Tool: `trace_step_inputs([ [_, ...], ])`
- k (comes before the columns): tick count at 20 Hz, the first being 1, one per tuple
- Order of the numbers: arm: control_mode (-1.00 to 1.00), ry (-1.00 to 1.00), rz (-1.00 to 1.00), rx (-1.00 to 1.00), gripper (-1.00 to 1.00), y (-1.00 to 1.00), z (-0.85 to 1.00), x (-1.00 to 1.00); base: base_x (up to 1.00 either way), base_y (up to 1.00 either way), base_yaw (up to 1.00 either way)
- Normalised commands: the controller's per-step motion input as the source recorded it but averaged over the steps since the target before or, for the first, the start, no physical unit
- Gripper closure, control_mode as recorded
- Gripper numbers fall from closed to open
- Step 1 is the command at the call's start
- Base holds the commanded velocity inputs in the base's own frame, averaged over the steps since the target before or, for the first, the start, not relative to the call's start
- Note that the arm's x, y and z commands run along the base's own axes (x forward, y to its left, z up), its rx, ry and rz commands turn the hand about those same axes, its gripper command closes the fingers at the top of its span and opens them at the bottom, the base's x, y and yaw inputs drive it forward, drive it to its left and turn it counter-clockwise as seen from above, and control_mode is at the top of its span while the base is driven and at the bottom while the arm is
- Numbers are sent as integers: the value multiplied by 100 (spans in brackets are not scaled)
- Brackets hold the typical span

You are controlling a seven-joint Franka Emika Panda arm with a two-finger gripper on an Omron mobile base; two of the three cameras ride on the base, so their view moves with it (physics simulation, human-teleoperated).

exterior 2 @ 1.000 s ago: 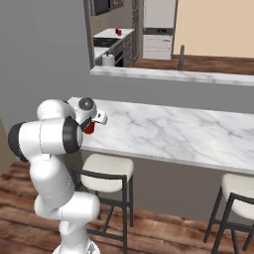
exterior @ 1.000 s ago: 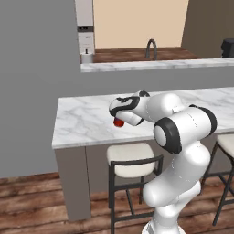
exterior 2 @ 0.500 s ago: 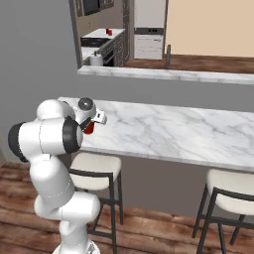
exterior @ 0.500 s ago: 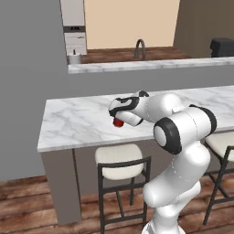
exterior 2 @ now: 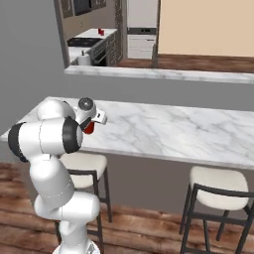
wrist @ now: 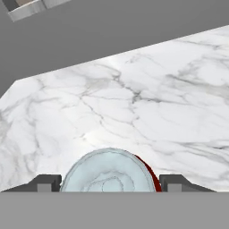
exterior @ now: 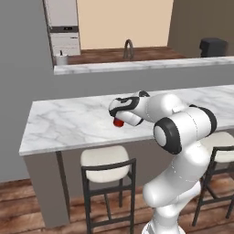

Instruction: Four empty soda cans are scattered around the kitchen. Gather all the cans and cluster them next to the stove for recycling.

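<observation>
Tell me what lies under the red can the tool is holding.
Under the soda can, held between the tool's fingers, lies white-grey marble counter, bare around it. The patch straight below is covered by the can's silvery top, and whether the can touches the marble cannot be told.

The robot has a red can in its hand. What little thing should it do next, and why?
Probably keep the grip and carry on toward the stove. The gripper has a finger on each side of the red soda can, held above the marble counter, while the stove sits far back in the kitchen, with two other red cans beside it.
</observation>
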Motion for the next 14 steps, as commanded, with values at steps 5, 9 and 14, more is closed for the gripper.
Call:
trace_step_inputs([
  [5,100,0,0,0,100,0,0,0,0,-49,0],
  [9,100,0,0,0,100,0,0,0,0,-52,0],
  [14,100,0,0,0,100,0,0,0,0,-57,0],
])
